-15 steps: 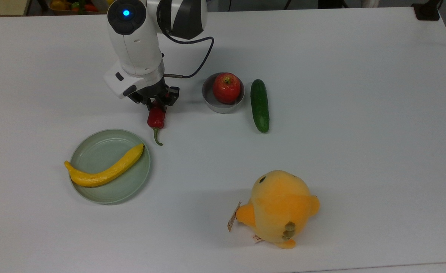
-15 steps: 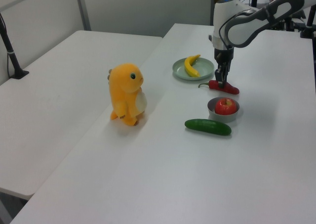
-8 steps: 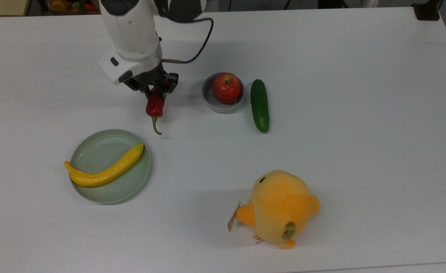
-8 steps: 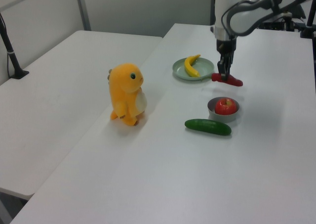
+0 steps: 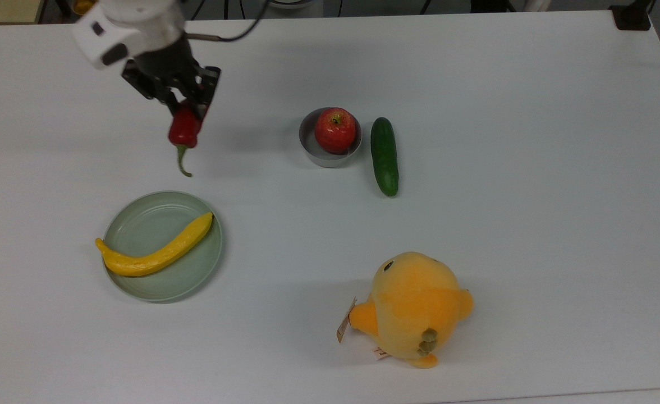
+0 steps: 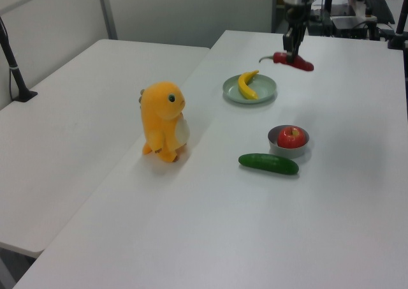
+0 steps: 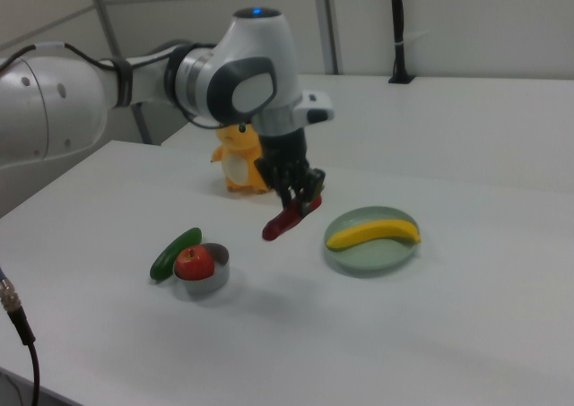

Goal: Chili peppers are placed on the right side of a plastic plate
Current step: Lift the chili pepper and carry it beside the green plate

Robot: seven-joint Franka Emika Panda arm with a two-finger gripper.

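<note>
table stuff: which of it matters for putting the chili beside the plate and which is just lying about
In the job:
- wrinkled dark red chili pepper, clamped in the gripper, off the table
- round pale green plastic plate

Lying about:
- yellow banana on that plate
- red apple in small grey bowl
- dark green cucumber
- orange plush toy

A white table (image 5: pixel 476 84) carries everything. In the top view, a pale green plastic plate (image 5: pixel 139 224) sits toward the top view's lower left, with a yellow banana (image 5: pixel 156 252) lying across it. Near the middle stands a small grey bowl (image 5: pixel 310 151) holding a red apple (image 5: pixel 335 129), and a dark green cucumber (image 5: pixel 384 156) lies just beside the bowl on the top view's right. An orange plush toy (image 5: pixel 411 306) stands nearer the top view's bottom edge.
</note>
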